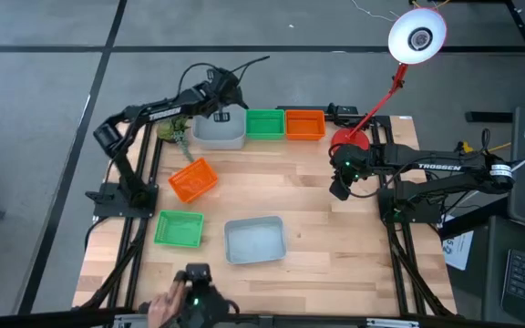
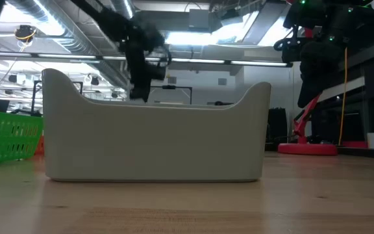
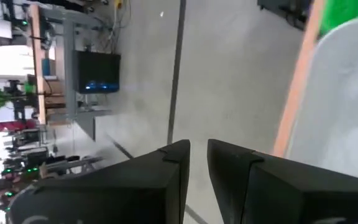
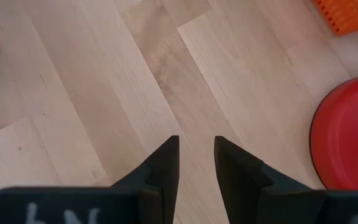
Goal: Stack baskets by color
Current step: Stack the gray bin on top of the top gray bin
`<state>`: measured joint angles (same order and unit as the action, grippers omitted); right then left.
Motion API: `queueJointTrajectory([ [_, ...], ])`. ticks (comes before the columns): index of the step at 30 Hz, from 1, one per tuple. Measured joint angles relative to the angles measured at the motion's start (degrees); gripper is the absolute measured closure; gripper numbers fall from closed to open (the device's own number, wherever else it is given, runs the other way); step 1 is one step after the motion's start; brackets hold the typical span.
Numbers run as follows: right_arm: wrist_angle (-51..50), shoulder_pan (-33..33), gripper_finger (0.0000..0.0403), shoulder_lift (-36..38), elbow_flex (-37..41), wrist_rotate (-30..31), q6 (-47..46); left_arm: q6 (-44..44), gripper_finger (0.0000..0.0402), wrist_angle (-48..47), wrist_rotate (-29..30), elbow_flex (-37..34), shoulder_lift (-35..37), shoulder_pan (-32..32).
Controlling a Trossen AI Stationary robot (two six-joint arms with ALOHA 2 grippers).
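Baskets (image 1: 197, 180) scattered on wooden table (image 1: 335, 237); both grippers — left (image 1: 222, 113), right (image 1: 339, 188) — slightly spread, empty

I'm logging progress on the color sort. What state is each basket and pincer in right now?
Back-row grey basket: upright, left pincer above it.
Back-row green basket: upright.
Back-row orange basket: upright.
Loose orange basket: skewed, alone.
Front green basket: alone.
Front grey basket: alone, empty.
Left pincer: slightly parted, empty.
Right pincer: slightly parted, empty, over bare table.
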<state>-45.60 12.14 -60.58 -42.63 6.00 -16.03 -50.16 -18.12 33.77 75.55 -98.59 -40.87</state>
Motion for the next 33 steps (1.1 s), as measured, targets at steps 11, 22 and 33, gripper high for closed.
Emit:
queueJointTrajectory([
  [11,1.4,0.0,0.0303,0.0,0.0,0.0,-0.2,46.1,0.0351,-27.4,-32.9,0.8,17.3,14.9],
  [22,2.0,0.0,0.0303,0.0,0.0,0.0,-0.2,58.9,0.0348,-25.4,-33.2,0.7,12.1,35.9],
  [33,0.6,0.0,0.0303,0.0,0.0,0.0,0.0,67.4,0.0303,-22.1,-32.9,0.7,-1.8,47.5],
])
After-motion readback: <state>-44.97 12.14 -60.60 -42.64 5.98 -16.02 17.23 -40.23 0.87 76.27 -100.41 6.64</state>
